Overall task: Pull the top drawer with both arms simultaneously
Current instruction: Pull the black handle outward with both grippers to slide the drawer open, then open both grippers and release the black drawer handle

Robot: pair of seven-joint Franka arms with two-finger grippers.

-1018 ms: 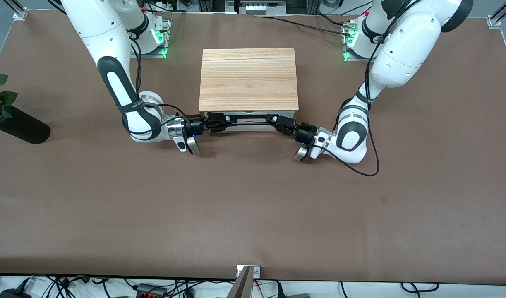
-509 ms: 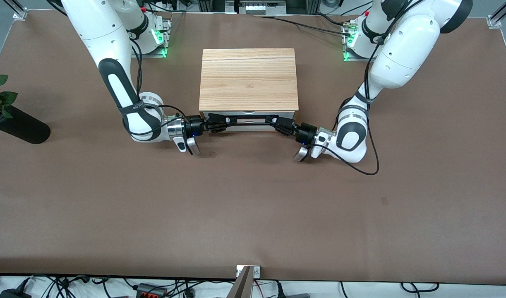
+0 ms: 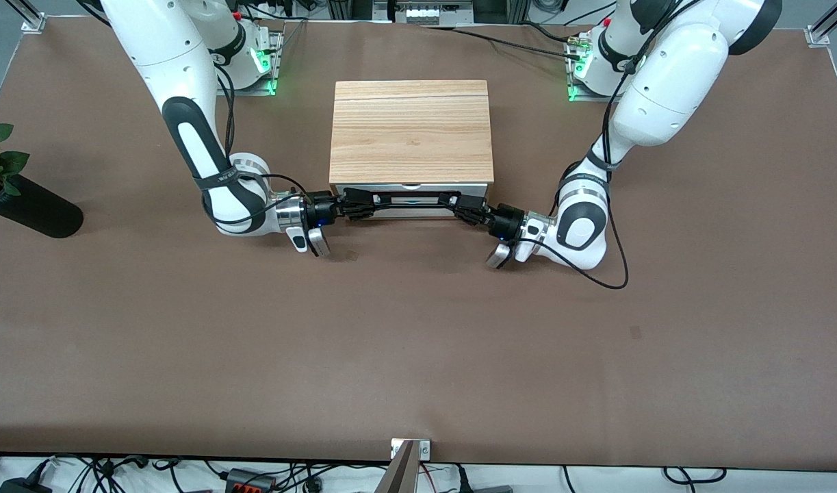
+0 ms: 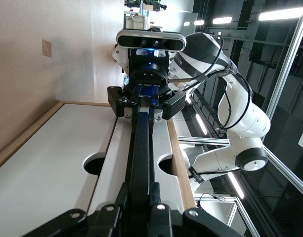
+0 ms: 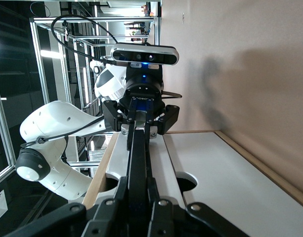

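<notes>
The table (image 3: 418, 342) spreads wide and brown under me, and on it, between my two bases, sits the light-wood cabinet (image 3: 411, 130) with its front facing the camera across from me. My two arms come down either side of it and bend in toward that front. The top drawer (image 3: 411, 212) sits in the cabinet just under the top panel, and only a thin strip of its white front shows below the panel's edge, so I judge it closed or barely started. Along that front runs the black bar handle (image 3: 411, 199). My right gripper (image 3: 368, 204) is clenched on the handle's end toward my right arm's side, and my left gripper (image 3: 457, 203) is clenched on the other end; from each wrist I see the bar running straight from my own fingers to the other gripper clamped around it. So the reach and the grasp look done. What is left, as I judge it, is the pull itself: both arms drawing the handle evenly toward the front camera until the inside shows.
</notes>
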